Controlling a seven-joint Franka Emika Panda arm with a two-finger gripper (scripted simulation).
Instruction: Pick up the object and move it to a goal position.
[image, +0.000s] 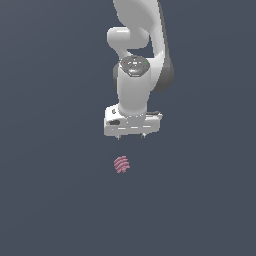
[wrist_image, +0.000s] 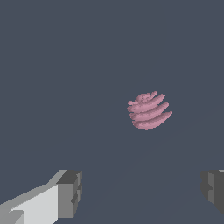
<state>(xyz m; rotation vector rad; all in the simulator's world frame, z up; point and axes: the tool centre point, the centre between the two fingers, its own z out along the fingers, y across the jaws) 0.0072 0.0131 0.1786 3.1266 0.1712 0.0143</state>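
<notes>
The object (image: 121, 164) is a small pink-red roundish lump with striped ridges, lying on the dark grey ground. My white gripper (image: 130, 136) hangs above it, a little toward the exterior view's right, with a clear gap down to it. In the wrist view the object (wrist_image: 148, 110) sits ahead of the two fingertips (wrist_image: 70, 193), which stand wide apart with nothing between them. The gripper (wrist_image: 142, 192) is open and apart from the object.
The white arm (image: 139, 45) reaches down from the top of the exterior view. Plain dark grey ground (image: 50, 200) surrounds the object on every side.
</notes>
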